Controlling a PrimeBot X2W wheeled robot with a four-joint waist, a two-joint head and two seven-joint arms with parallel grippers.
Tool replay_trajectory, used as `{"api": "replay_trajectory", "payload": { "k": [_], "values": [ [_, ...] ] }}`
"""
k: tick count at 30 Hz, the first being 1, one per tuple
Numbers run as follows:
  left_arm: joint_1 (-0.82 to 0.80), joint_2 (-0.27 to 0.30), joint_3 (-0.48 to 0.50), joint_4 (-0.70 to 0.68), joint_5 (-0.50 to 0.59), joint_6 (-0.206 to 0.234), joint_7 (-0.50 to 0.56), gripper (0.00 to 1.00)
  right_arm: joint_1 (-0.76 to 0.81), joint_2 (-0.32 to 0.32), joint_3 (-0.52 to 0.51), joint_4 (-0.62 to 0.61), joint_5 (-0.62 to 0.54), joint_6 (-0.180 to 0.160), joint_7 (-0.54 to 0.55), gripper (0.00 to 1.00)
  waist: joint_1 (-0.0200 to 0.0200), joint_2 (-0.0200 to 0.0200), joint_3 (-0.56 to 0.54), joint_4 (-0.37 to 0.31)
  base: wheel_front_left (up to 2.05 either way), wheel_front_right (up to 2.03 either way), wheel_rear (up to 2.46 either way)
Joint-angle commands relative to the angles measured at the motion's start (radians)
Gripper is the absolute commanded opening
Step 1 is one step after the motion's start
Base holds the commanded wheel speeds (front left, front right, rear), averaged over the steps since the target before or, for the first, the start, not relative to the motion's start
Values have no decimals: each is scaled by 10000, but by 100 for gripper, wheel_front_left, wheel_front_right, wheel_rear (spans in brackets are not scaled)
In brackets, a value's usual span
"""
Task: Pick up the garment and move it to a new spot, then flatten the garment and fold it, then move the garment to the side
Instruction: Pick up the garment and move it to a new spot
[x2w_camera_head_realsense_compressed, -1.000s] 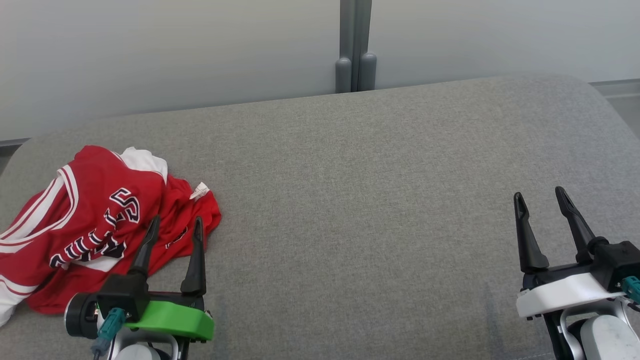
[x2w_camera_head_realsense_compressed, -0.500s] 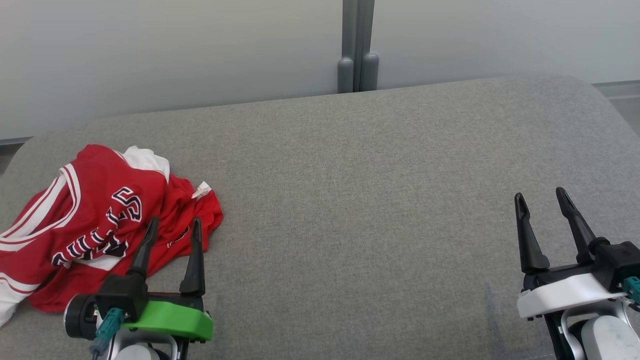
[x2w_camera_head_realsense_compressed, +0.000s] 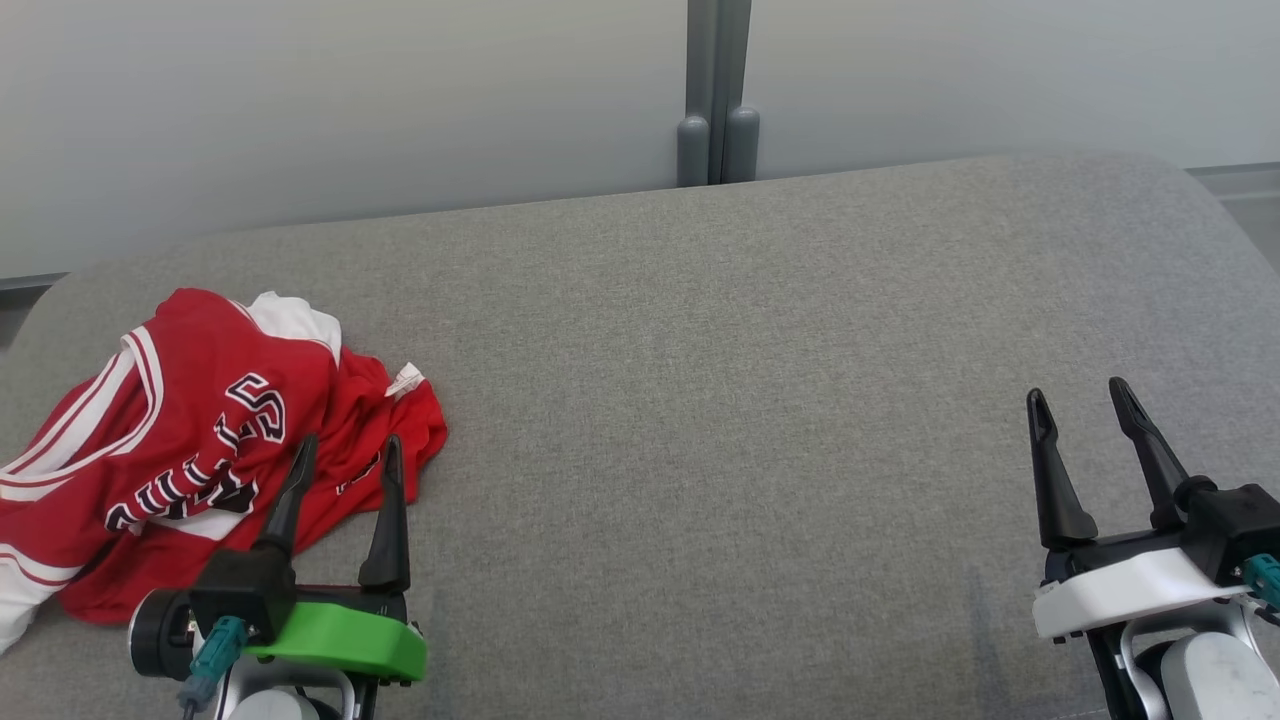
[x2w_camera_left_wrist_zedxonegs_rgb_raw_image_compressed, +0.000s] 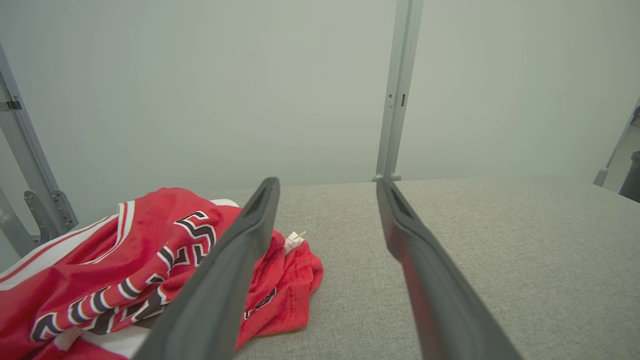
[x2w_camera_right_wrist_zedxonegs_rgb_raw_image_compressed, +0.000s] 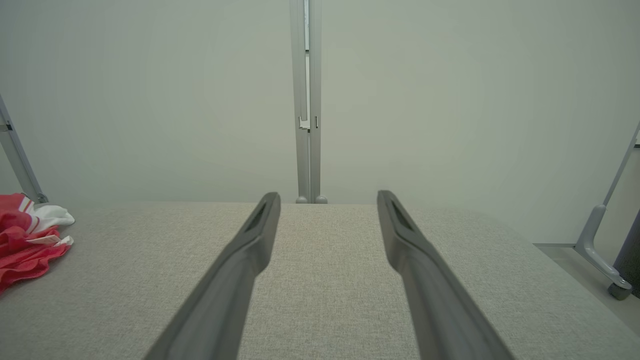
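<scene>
nothing done yet: the red jersey (x2w_camera_head_realsense_compressed: 190, 440) lies crumpled on the grey table (x2w_camera_head_realsense_compressed: 720, 400); left pincer (x2w_camera_head_realsense_compressed: 345, 455) and right pincer (x2w_camera_head_realsense_compressed: 1080, 400) spread, empty.

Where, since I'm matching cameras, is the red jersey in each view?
Head view: red jersey lower left, crumpled.
Left wrist view: red jersey lower left, reaching toward centre.
Right wrist view: red jersey, far left edge.
Shared landmark: grey post at the back wall.

We take this for a test lab. Plain pale partition panels (x2w_camera_head_realsense_compressed: 350, 100) meet at a grey post (x2w_camera_head_realsense_compressed: 716, 90) at twelve o'clock, behind a grey fabric-covered table (x2w_camera_head_realsense_compressed: 750, 400).
</scene>
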Motion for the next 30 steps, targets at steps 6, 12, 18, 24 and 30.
{"api": "replay_trajectory", "payload": {
  "k": [6, 12, 18, 24, 30],
  "values": [
    [-75, 4, -18, 19, -95, -26, -16, 100, 101, -57, 12, 27, 78, 4, -5, 100, 0, 0, 6, 19, 0, 0, 0],
    [-120, 6, -15, 68, -120, -24, -16, 100, 144, -44, -56, -15, 113, 4, -6, 100, 0, 0, -17, 224, 0, 0, 0],
    [-101, 6, 93, 122, -188, 36, -16, 100, 161, -50, 65, -3, 201, 2, -6, 100, 0, 0, -44, 609, 0, 0, 0],
    [-61, 8, 108, 164, -279, 128, -16, 100, 194, -113, 165, 29, 332, 2, -5, 100, 0, 0, -73, 1130, 0, 0, 0],
    [-34, 8, 115, 135, -337, 214, -16, 100, 218, -130, 314, 13, 435, 4, -5, 100, 0, 0, -115, 1709, 0, 0, 0]
  ]
}}
